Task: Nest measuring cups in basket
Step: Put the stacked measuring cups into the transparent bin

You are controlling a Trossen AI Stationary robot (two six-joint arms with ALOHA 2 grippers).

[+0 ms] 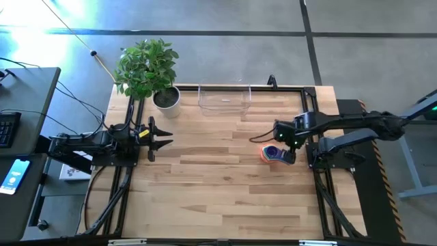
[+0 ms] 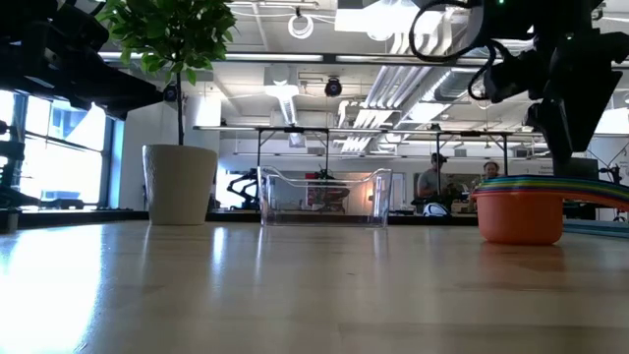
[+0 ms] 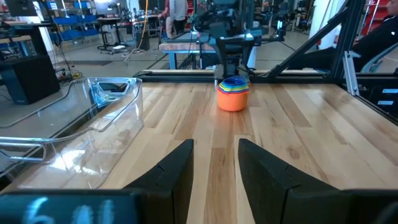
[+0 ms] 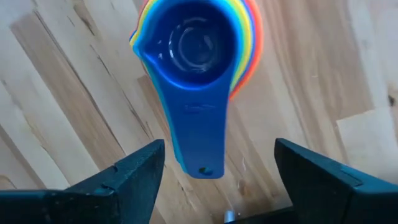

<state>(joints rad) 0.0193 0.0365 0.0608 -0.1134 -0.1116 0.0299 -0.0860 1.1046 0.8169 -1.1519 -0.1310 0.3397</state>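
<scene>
Measuring cups sit stacked on the table beneath our spread right gripper; we should straddle the blue handle squarely before carrying them to the basket.

Nested measuring cups on the table, clear basket beside white plant pot, people beyond.

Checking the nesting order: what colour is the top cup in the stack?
Blue; the top cup shows best in the right wrist view.
</scene>
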